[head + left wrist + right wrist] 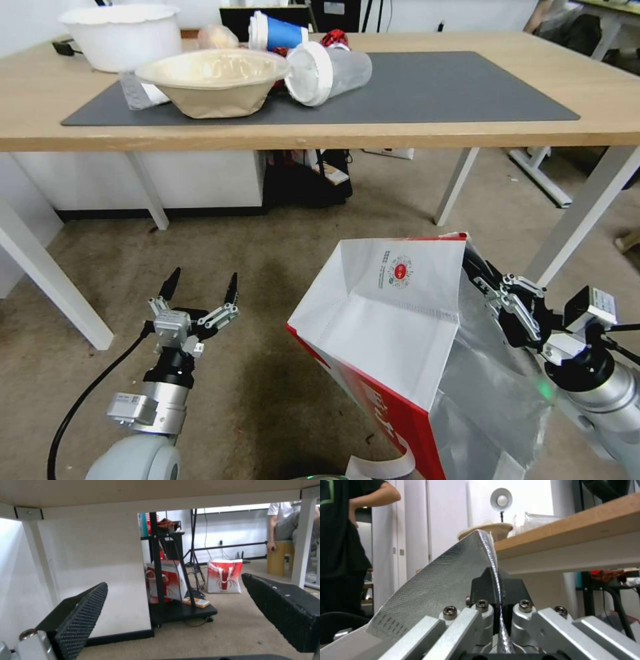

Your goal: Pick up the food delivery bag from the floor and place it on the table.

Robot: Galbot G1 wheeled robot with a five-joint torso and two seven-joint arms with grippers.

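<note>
Right gripper [498, 597] pinches food delivery bag [400, 320] foil edge; left gripper [200, 288] wide open, empty.

A wide paper bowl [215, 81] sits on a dark grey mat [427, 87], beside a clear lidded cup [328, 73] tipped on its side. Behind them stand a white tub [122, 35] and a blue cup [277, 32] (also toppled). A red-and-white lobster-print bag [224, 576] stands on carpet farther off.
</note>
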